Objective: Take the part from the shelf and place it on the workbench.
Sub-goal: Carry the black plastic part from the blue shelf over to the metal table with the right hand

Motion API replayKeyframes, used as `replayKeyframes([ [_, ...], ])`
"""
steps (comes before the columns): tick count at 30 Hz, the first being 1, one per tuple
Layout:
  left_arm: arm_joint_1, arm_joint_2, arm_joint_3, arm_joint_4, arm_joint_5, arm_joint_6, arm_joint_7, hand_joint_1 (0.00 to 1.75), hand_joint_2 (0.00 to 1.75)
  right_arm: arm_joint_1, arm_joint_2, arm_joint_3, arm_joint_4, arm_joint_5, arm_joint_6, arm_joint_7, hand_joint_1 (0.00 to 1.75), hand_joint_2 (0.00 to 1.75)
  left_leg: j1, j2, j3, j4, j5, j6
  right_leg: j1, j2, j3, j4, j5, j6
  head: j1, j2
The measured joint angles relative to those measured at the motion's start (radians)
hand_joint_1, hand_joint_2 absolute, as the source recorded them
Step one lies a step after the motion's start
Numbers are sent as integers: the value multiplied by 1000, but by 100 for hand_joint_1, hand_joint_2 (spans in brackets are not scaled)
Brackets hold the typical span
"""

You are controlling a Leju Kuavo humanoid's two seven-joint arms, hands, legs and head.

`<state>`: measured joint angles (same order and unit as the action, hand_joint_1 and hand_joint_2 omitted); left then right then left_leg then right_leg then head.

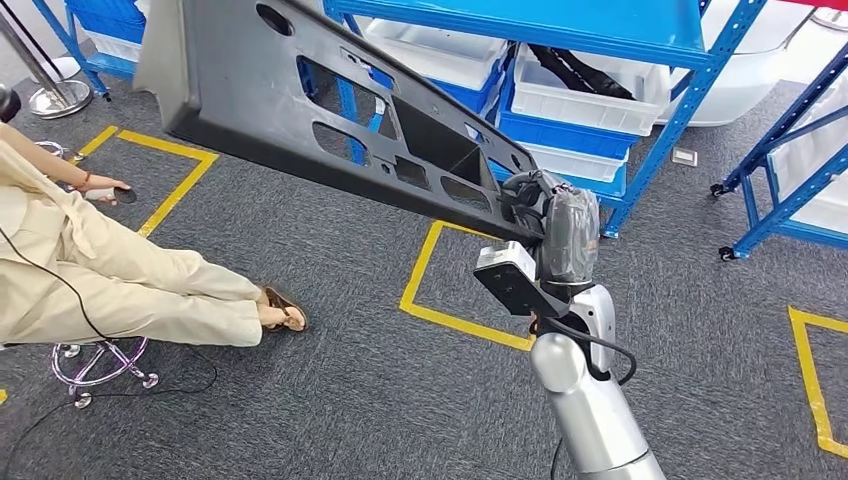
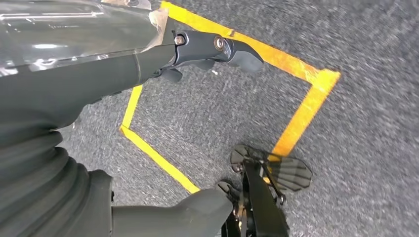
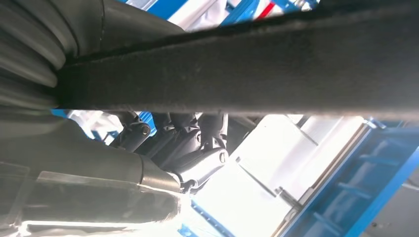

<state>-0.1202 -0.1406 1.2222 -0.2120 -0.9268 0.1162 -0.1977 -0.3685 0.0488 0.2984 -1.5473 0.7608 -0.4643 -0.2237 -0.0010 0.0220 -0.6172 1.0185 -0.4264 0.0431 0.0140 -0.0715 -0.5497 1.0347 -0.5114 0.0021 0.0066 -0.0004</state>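
Raised right hand (image 1: 550, 225) grips one end of the long dark part (image 1: 330, 100), held above the carpet; left hand (image 2: 163, 64) hangs empty, fingers apart

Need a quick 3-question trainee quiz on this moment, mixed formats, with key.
1. True or false: the right hand grips the end of the long dark part.
2. Where is the part now? A) inside a white bin B) held in the air over the carpet C) lying on the floor
3. Fill in: the seated person is on the robot's ____ side.

Key: 1 true; 2 B; 3 left. The left hand hangs over a yellow floor marking with nothing in it, fingers apart.
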Motion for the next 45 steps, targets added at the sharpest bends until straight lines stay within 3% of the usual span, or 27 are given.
replayKeyframes([
  [2, -2, -1, 0, 0, 1, 2, 2, 0, 175, 6, -2, 0, -5, 3, 0, -2, 175, 175, 7, -14, 4, -13, 10, 6, -5, 37, -40, 83, -42, 1, 2, 0],
  [4, -2, -2, 0, 0, 3, 6, 7, 0, 175, 15, -5, 0, -6, 7, 0, -5, 175, 175, 8, -32, 0, -15, 13, 7, -13, 59, -100, 209, -91, 1, 4, 0],
  [5, -2, -2, 1, 0, 3, 9, 10, 0, 175, 19, -6, 0, -6, 9, 2, -5, 175, 175, 8, -42, -2, -14, 15, 6, -17, 62, -118, 247, -100, 6, 4, 0],
  [6, -2, -2, 1, 0, 4, 11, 13, 0, 175, 21, -6, 1, -5, 10, 4, -6, 175, 175, 9, -52, -4, -14, 16, 4, -21, 63, -120, 248, -94, 14, 4, 0],
  [8, -1, -4, 3, 0, 8, 14, 17, 0, 175, 18, -6, 1, -5, 12, 11, -8, 175, 175, 11, -72, -5, -12, 20, -1, -30, 72, -67, 141, -43, 37, 4, 0],
  [10, -2, -6, 6, 0, 13, 17, 18, 0, 175, 9, -4, 2, -3, 12, 17, -9, 175, 175, 9, -89, -9, -7, 22, -11, -36, 92, -10, 21, 2, 44, 5, 0],
  [13, 1, -7, 9, 0, 19, 20, 16, 0, 175, -7, 4, 3, 4, 14, 23, -9, 175, 175, 9, -105, -20, -6, 29, -30, -32, 91, 3, -15, 19, 25, 4, 0],
  [15, 4, -7, 10, 0, 22, 20, 12, 0, 175, -18, 11, 4, 9, 16, 28, -9, 175, 175, 14, -90, -30, 6, 23, -40, -36, 80, 2, -17, 27, 10, 2, 0],
  [17, 4, -8, 11, 0, 23, 20, 9, 0, 175, -27, 16, 5, 13, 16, 30, -9, 175, 175, 16, -55, -65, 84, -26, -48, -39, 66, 1, -20, 31, -3, -4, 0],
  [19, 3, -9, 13, 0, 23, 20, 8, 0, 175, -30, 18, 6, 18, 16, 32, -9, 175, 175, 17, -33, -125, 218, -92, -56, -34, 48, -1, -20, 31, -10, -9, 0],
  [20, 3, -9, 14, 0, 23, 20, 8, 0, 175, -30, 18, 6, 21, 16, 32, -9, 175, 175, 18, -30, -147, 268, -109, -58, -31, 39, -2, -20, 32, -11, -9, 0],
  [21, 3, -9, 15, 0, 23, 20, 7, 0, 175, -30, 18, 6, 24, 16, 32, -9, 175, 175, 19, -28, -151, 282, -108, -58, -30, 30, -3, -20, 32, -12, -9, 0],
  [23, 4, -9, 16, 0, 24, 22, 7, 0, 175, -33, 18, 7, 29, 16, 32, -9, 175, 175, 19, -17, -100, 196, -61, -53, -28, 15, -3, -20, 32, -12, -9, 0],
  [25, 2, -9, 16, 0, 25, 23, 7, 0, 175, -40, 18, 8, 31, 17, 32, -9, 175, 175, 14, 16, -27, 63, -21, -42, -21, 2, -4, -19, 30, -10, -9, 0],
  [26, 1, -10, 16, 0, 25, 23, 7, 0, 175, -44, 18, 8, 31, 17, 32, -9, 175, 175, 10, 27, -7, 24, -13, -37, -17, -3, -5, -18, 29, -8, -8, 0],
  [27, 0, -10, 17, 0, 26, 23, 7, 0, 175, -47, 18, 9, 32, 18, 32, -9, 175, 175, 6, 31, -1, 8, -14, -33, -14, -10, -6, -18, 28, -4, -7, 0],
  [29, 0, -10, 19, 0, 26, 24, 7, 0, 175, -50, 19, 9, 33, 18, 32, -7, 175, 175, 4, 12, -3, 4, -9, -24, -10, -21, -6, -18, 25, 4, -5, 0],
  [30, 1, -11, 20, 0, 26, 24, 7, 0, 175, -51, 20, 9, 33, 18, 32, -5, 175, 175, 6, 4, -1, -1, -6, -19, -11, -16, -10, -10, 19, 8, -5, 0],
  [31, 0, -12, 22, 0, 25, 23, 7, 0, 175, -52, 20, 9, 33, 20, 32, -2, 175, 175, 8, -4, 0, -6, -1, -11, -11, 0, -20, 15, 5, 9, -4, 0],
  [33, -1, -12, 24, 0, 21, 21, 4, 0, 175, -49, 17, 8, 33, 25, 30, 5, 175, 175, 11, -20, 1, -11, 5, -1, -16, 42, -69, 122, -46, 4, -1, 0],
  [35, -1, -12, 24, 0, 14, 16, 2, 0, 175, -36, 10, 6, 32, 34, 28, 13, 175, 175, 11, -42, -1, -10, 7, 2, -19, 60, -129, 244, -90, 2, 0, 0],
  [36, 0, -12, 24, 0, 10, 13, 2, 0, 175, -27, 7, 5, 30, 38, 28, 16, 175, 175, 11, -53, -1, -10, 7, 2, -20, 63, -142, 267, -93, 7, 1, 0],
  [37, 1, -13, 24, 0, 8, 11, 2, 0, 175, -20, 4, 3, 26, 42, 27, 19, 175, 175, 11, -65, -1, -9, 7, 2, -21, 65, -135, 248, -78, 15, 0, 0],
  [39, 1, -14, 23, 0, 3, 8, 2, 0, 175, -11, 0, 2, 18, 46, 27, 21, 175, 175, 11, -86, -1, -7, 8, -1, -28, 82, -76, 119, -20, 33, 1, 0],
  [40, 1, -15, 23, 0, 3, 8, 1, 0, 175, -10, -1, 1, 14, 46, 26, 22, 175, 175, 10, -96, -2, -4, 7, -5, -30, 96, -47, 54, 6, 36, 0, 0],
  [42, 1, -15, 24, 0, 2, 8, 1, 0, 175, -8, -3, 1, 7, 47, 25, 22, 175, 175, 8, -108, -7, -2, 7, -16, -31, 112, -19, -11, 31, 30, 0, 0],
  [45, 4, -15, 24, 0, 2, 8, 0, 0, 175, -6, -4, 0, 1, 48, 24, 23, 175, 175, 11, -113, -15, 1, 7, -34, -31, 95, -17, -16, 38, 8, -1, 0],
])
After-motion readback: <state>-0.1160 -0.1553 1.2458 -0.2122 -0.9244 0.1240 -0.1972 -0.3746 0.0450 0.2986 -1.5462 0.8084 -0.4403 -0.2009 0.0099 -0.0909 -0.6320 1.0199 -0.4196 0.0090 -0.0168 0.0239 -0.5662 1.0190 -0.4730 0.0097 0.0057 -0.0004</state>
